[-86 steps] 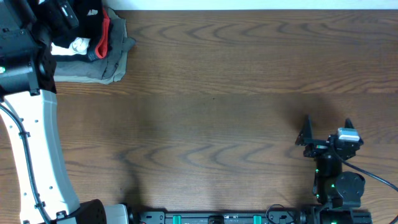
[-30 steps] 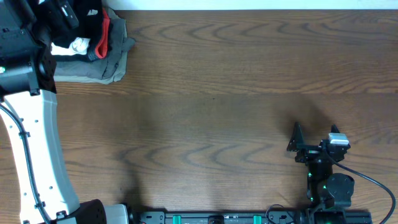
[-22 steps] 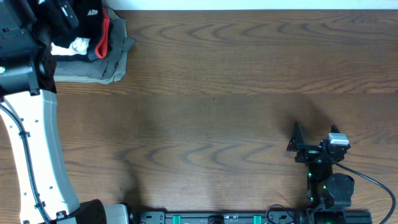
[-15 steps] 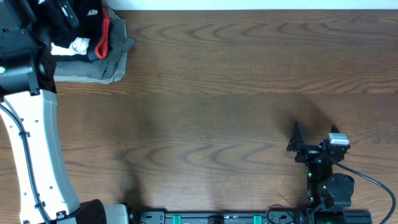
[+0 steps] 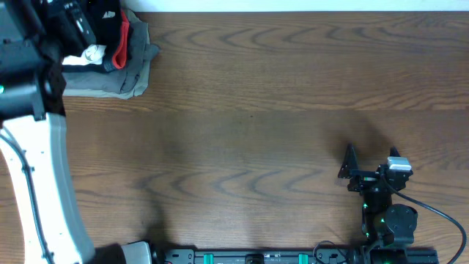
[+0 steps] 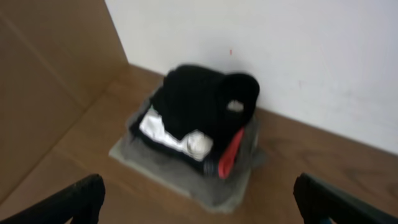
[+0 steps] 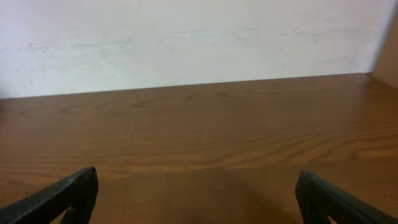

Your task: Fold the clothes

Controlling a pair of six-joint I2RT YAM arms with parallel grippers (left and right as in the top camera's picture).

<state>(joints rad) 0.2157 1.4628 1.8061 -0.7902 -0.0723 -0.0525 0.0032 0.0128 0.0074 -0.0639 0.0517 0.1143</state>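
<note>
The black T-shirt (image 6: 205,102) lies bunched on top of a pile of clothes in the far left corner, with a small white logo showing. In the overhead view (image 5: 106,15) my left arm partly covers it. My left gripper (image 6: 199,202) is open and empty. It hangs above and in front of the pile and touches nothing. My right gripper (image 5: 372,163) is open and empty, low over bare wood near the front right. It also shows in the right wrist view (image 7: 199,199).
Under the T-shirt are a white garment (image 6: 168,132), a red piece (image 6: 230,152) and a folded grey-olive garment (image 6: 186,180) at the bottom. A white wall (image 6: 280,56) runs behind the pile and a brown board (image 6: 43,74) stands to its left. My left arm (image 5: 33,147) crosses the table's left edge.
My right gripper has drawn back toward the front edge and a little left, then stayed still. My left arm has shifted slightly over the pile. The pile looks unchanged.
</note>
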